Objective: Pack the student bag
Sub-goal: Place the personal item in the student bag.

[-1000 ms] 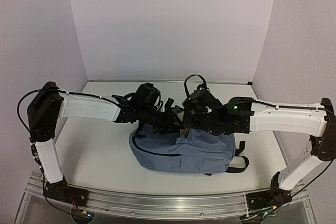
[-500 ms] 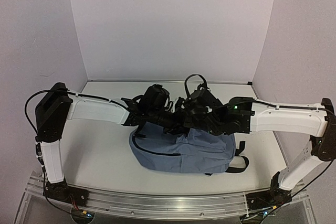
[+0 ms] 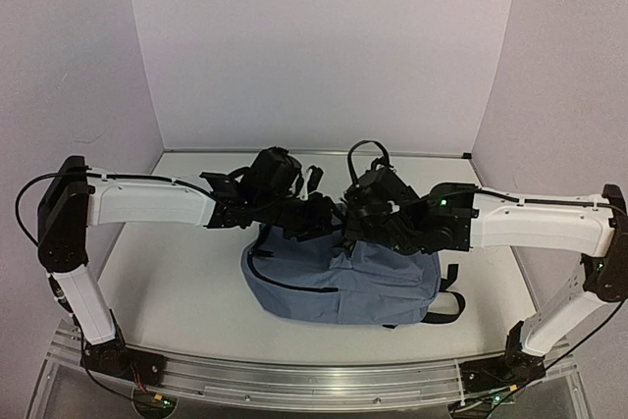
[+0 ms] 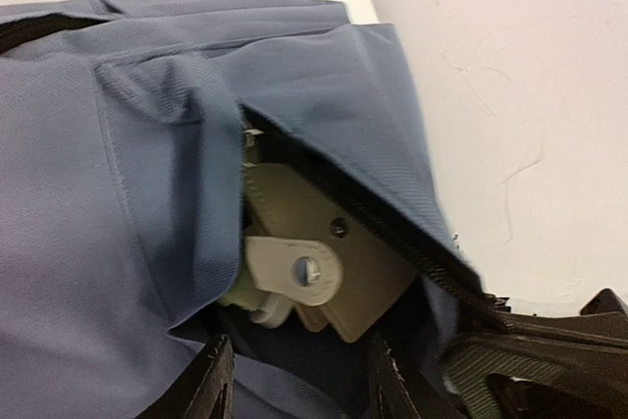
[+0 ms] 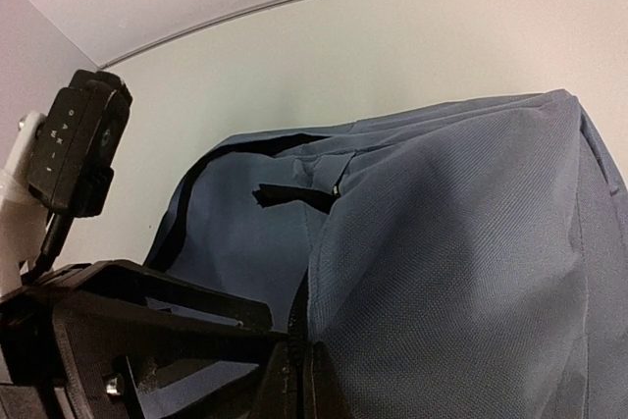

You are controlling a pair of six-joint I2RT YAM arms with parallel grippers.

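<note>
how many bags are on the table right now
1. The student bag lies on the table where the left arm and right arm meet. Others inside it or behind them could be hidden.

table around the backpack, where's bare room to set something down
Bare table lies left of the backpack, below the left arm, plus a strip along the near edge. The backpack's far end is crowded: left gripper and right gripper meet there. Its straps take the right side.

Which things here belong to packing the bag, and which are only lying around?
For the job:
student bag
left fingers, apart at its opening
right fingers, pinching its edge
beige plastic piece inside it, kind unclear

Only around:
table
back wall
</note>
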